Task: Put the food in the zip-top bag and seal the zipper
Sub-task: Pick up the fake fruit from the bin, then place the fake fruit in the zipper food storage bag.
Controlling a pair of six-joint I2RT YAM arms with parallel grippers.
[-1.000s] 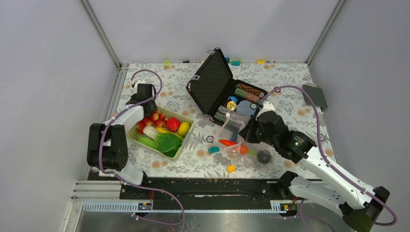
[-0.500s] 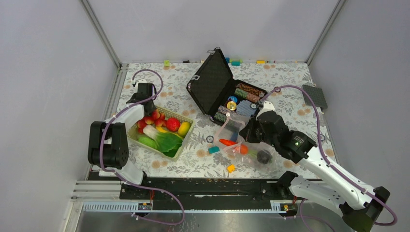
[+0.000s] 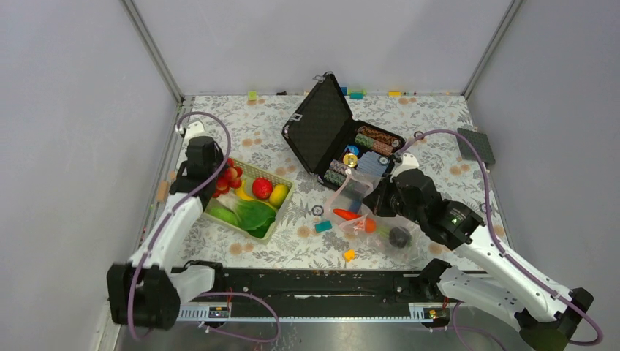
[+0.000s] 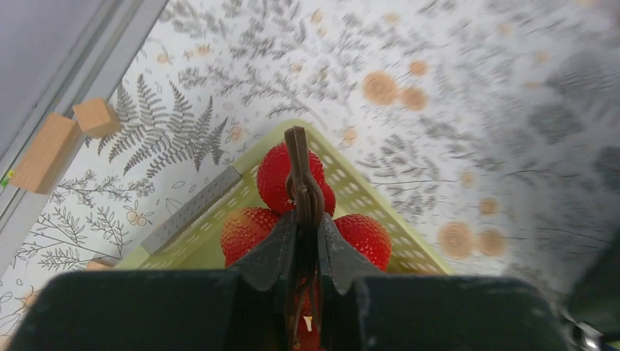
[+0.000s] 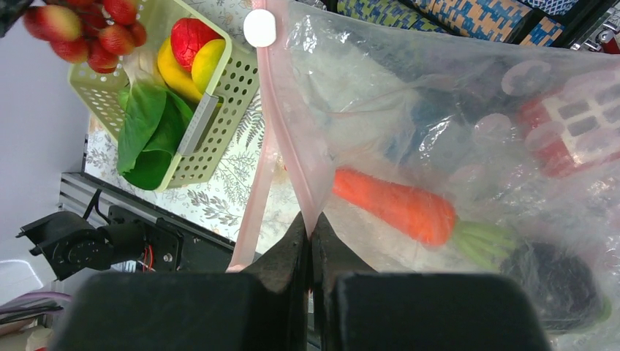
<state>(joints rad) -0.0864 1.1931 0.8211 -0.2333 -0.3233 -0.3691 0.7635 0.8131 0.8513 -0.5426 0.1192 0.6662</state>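
We see the left gripper clenched on the brown stem of the red berry cluster, its jaws nearly together. The berries hang below it over the far left corner of the green basket; whether they touch its rim we cannot tell. The right gripper is pinched tight on the pale pink zipper of the zip-top bag, holding the mouth edge up off the table. The bag lies just beside the open black case, with the carrot and the dark round fruit inside. Compared with a second ago, the left gripper has risen and the cluster has left the heap in the basket. The right gripper and bag have barely shifted.
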